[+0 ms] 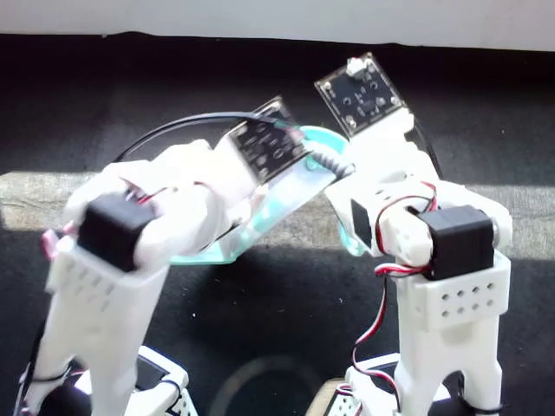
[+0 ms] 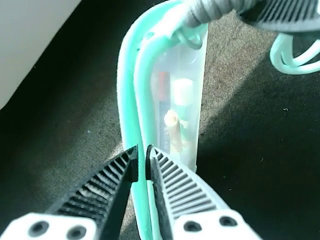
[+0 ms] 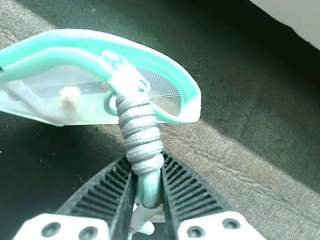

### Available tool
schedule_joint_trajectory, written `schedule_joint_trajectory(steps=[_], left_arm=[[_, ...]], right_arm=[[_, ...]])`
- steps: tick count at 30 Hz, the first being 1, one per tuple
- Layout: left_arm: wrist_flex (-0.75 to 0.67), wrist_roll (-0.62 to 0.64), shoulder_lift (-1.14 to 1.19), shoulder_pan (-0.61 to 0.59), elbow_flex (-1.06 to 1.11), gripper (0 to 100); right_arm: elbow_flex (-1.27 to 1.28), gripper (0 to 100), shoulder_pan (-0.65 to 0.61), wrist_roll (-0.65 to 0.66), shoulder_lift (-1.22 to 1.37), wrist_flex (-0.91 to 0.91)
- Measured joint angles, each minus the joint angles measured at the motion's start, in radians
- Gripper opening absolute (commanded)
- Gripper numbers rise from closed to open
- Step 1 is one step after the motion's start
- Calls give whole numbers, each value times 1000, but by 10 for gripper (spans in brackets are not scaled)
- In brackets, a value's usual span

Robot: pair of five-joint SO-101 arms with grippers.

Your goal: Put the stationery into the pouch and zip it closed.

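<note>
surface: black fuzzy fabric tabletop point(image 1: 260, 299), pale lint specks scattered over it
light: hard sunlight from one side; a pale sunlit band point(image 1: 30, 199) crosses the fabric from edge to edge, with deep shade on both sides of it
back edge: plain white wall panel point(image 1: 260, 16) along the far side, meeting the fabric in a straight line

Pouch point(image 3: 90, 85): clear walls, mint-green trim and zip, raised above bench, tilted, one end higher. Grey cord pull point(image 3: 140, 135) at higher end. Stationery point(image 2: 172, 125) inside, seen through wall: pale stick, reddish piece, green-white piece.
</note>
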Motion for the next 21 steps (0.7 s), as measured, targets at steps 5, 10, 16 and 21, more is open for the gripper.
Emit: schedule_joint_trajectory(steps=[5,10,16,21], left_arm=[[6,0,-101,-6,143,56],[-63,2,-190,-9,315,57],[-152,5,-292,-9,397,67],[-288,63,-307,-44,410,157]], right_arm=[[100,5,5,-2,-57,0],[149,5,5,-2,-94,-18],[147,5,-12,-2,-118,-20],[147,5,-17,-2,-120,-20]])
